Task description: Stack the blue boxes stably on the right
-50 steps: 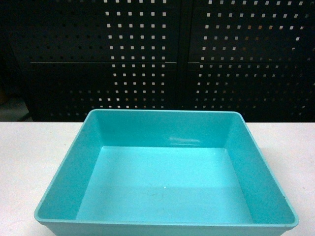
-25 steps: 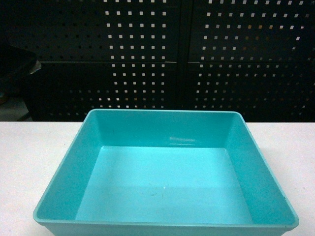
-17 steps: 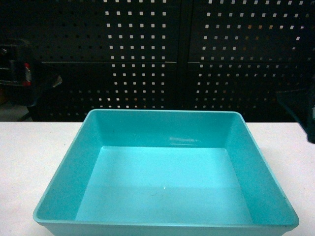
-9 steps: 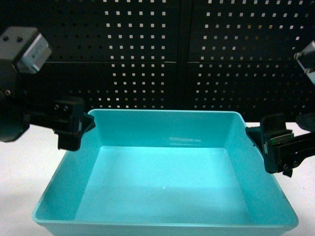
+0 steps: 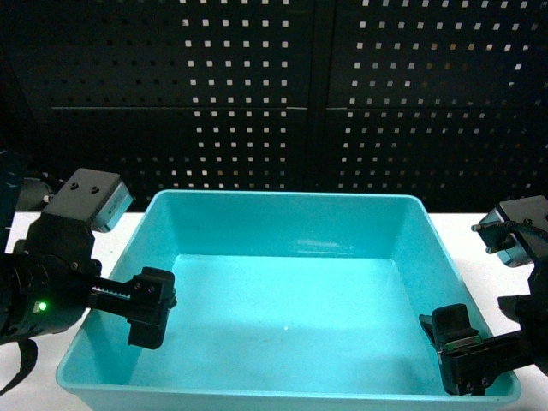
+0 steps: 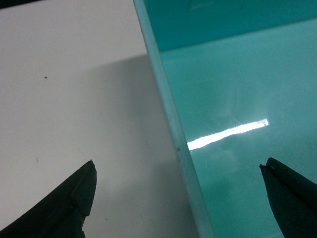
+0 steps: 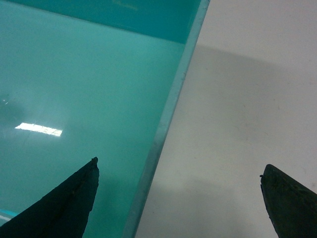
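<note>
Turquoise tub [image 5: 287, 300] on a white table [image 6: 69, 89].
Left gripper [image 6: 178, 198] and right gripper [image 7: 178, 198] gape wide, straddling its left and right walls, gripping nothing.

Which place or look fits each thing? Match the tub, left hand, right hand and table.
Things:
1. tub
2. left hand
3. right hand
4. table

Descriptions:
A. white, bare beside the tub
B. open, straddling the tub's left wall
C. turquoise, empty inside
D. open, straddling the tub's right wall

Pairs: 1-C, 2-B, 3-D, 4-A
</note>
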Controlling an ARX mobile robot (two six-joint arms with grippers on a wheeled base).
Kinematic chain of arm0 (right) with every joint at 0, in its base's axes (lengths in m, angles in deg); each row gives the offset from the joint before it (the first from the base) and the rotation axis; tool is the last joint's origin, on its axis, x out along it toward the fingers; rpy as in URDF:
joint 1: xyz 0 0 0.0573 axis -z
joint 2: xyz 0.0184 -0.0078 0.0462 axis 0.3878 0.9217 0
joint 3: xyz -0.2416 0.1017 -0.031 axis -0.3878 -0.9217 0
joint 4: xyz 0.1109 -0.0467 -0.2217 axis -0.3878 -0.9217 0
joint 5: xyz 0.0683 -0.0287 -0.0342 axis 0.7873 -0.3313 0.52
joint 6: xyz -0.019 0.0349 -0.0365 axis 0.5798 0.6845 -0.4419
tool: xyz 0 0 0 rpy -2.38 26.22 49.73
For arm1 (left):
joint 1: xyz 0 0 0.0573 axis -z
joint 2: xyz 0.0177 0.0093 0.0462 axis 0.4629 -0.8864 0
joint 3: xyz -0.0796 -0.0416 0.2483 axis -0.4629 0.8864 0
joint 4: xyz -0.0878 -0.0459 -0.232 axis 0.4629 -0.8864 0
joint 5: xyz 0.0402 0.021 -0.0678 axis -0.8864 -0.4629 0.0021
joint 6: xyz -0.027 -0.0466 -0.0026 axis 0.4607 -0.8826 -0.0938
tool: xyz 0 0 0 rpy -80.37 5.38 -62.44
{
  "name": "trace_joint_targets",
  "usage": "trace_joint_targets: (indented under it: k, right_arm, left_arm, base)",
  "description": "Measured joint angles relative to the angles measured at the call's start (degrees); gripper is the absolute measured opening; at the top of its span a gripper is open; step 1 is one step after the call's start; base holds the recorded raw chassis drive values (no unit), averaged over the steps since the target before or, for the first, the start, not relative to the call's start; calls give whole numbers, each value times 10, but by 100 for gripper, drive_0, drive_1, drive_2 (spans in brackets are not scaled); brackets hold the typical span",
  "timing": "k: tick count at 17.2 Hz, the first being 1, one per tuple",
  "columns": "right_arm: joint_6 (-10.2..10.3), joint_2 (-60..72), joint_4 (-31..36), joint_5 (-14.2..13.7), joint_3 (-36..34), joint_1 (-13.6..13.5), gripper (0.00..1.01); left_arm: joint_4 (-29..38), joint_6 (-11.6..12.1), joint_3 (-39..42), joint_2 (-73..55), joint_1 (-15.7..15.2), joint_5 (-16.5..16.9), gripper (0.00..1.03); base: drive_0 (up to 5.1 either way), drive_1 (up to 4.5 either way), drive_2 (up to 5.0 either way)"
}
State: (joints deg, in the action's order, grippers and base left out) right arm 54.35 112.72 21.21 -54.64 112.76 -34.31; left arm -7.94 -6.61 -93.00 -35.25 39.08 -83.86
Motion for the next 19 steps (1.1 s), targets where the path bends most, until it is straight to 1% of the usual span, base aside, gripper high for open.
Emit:
trace_joint_targets:
  k: [1,2,3,4,7,9,10,11,12,13,16,17,18,19]
  right_arm:
    - [0,5,2,-1,0,-1,97]
    - [2,7,4,3,0,-1,89]
    - [2,8,4,2,0,-1,80]
    - [2,8,4,3,0,-1,72]
    - [2,8,7,1,0,-7,45]
    - [2,8,8,1,0,-12,27]
    - [5,8,8,0,0,-13,18]
    - [23,8,11,-3,0,-12,11]
    - [37,8,12,3,0,-12,8]
    - [42,8,12,3,0,-12,8]
    - [43,8,16,2,-2,-12,8]
    - [44,9,20,0,-5,-13,8]
    - [44,9,32,-4,-12,-13,8]
    - [44,9,35,-4,-14,-12,8]
  left_arm:
    - [0,-3,-1,-7,2,-7,98]
    - [1,-7,-1,-10,3,-14,98]
    - [1,-14,-2,-10,4,-23,98]
    - [2,-17,-4,-10,4,-25,98]
    - [-1,-27,-6,-10,3,-34,98]
    - [-5,-30,-8,-10,3,-34,98]
    - [-5,-32,-9,-10,3,-34,98]
    - [-12,-36,-10,-7,2,-34,98]
    - [-23,-44,-13,-2,0,-34,98]
    - [-37,-53,-18,4,0,-33,98]
    - [-77,-82,-35,24,7,-32,98]
    - [-99,-105,-36,31,17,-35,98]
    - [-130,-148,-33,40,35,-45,97]
    - [-131,-157,-29,44,40,-59,86]
  base:
    - [0,0,0]
    - [0,0,0]
    - [0,0,0]
    - [0,0,0]
    - [0,0,0]
    - [0,0,0]
    - [0,0,0]
    - [0,0,0]
    - [0,0,0]
    - [0,0,0]
    - [0,0,0]
    - [0,0,0]
    - [0,0,0]
    - [0,0,0]
